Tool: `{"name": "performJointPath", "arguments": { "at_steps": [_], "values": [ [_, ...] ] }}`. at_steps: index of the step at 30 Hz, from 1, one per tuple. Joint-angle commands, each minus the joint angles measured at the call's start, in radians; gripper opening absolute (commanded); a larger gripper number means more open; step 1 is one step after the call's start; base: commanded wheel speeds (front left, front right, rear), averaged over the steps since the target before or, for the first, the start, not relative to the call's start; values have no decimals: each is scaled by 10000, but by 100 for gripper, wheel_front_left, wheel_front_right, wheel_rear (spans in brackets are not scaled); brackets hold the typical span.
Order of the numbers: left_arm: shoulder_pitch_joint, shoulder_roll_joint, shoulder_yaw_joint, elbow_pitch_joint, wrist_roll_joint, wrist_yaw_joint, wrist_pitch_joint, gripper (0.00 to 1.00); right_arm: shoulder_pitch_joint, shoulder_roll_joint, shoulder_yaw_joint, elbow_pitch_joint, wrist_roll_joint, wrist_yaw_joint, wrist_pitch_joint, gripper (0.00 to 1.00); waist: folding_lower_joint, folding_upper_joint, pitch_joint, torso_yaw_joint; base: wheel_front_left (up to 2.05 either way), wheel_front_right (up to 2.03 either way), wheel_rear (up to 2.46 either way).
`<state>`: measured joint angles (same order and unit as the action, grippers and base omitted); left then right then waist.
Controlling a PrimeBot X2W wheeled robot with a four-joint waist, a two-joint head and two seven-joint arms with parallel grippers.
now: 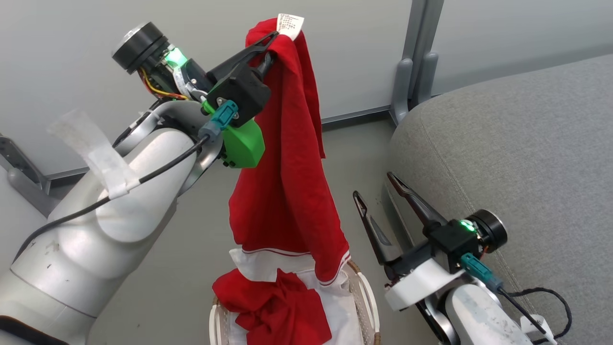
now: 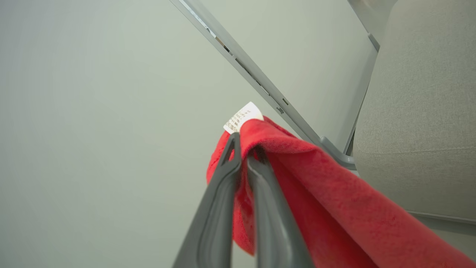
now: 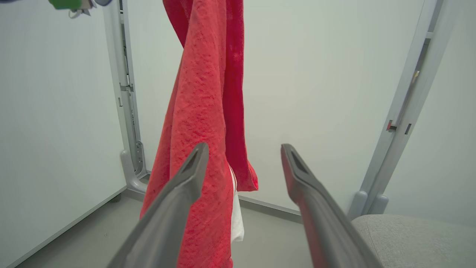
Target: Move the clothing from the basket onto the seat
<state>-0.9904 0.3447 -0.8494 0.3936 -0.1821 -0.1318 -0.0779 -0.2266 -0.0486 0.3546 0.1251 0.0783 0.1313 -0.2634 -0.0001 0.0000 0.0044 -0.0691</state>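
Barely started tbh. The left hand (image 1: pixel 270 47) is clamped on the top of one red garment (image 1: pixel 287 191) and holds it high over the basket (image 1: pixel 369 299), with the hem dangling at the rim. The other red garment (image 1: pixel 278 306) sits crumpled inside. The right hand (image 1: pixel 374 186) is spread open and empty beside the seat (image 1: pixel 503 143). Neither piece is on the seat yet.

Smooth grey floor (image 1: pixel 354 153), white perforated laundry basket (image 1: pixel 369 302) with brown woven rim standing on it at the near edge, large grey fabric sofa seat (image 1: pixel 517 143) just beside it, grey partition post (image 1: pixel 413 81) footed by the far wall
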Motion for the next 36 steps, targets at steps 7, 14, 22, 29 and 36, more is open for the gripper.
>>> {"name": "performJointPath", "arguments": {
  "at_steps": [7, 14, 22, 29, 36],
  "values": [
    [-480, -229, -458, -311, -319, 29, 246, 0, -1157, -38, 905, 351, 353, -10, -21, 100, 1, 0, -100, 425, 0, 0, 0],
    [-717, -466, -911, -697, -457, 28, 358, 0, -1995, -33, 936, 1151, 452, -10, -21, 100, 1, 0, -188, 910, 0, 0, 0],
    [-987, -767, -1285, -1315, -637, 28, 271, 0, -2501, -37, 1081, 2478, 190, -10, -21, 100, 1, 0, -273, 1392, 0, 0, 0],
    [-751, -725, -1279, -1717, -921, 79, 325, 0, -2586, -37, 1036, 3444, 396, -10, -21, 16, 1, 0, -311, 1601, 0, 0, 0],
    [-85, -393, -950, -1566, -1239, 506, -190, 0, -2563, -35, 951, 3436, 671, -10, -21, 0, 1, 0, -291, 1521, 0, 0, 0]
  ]
}}
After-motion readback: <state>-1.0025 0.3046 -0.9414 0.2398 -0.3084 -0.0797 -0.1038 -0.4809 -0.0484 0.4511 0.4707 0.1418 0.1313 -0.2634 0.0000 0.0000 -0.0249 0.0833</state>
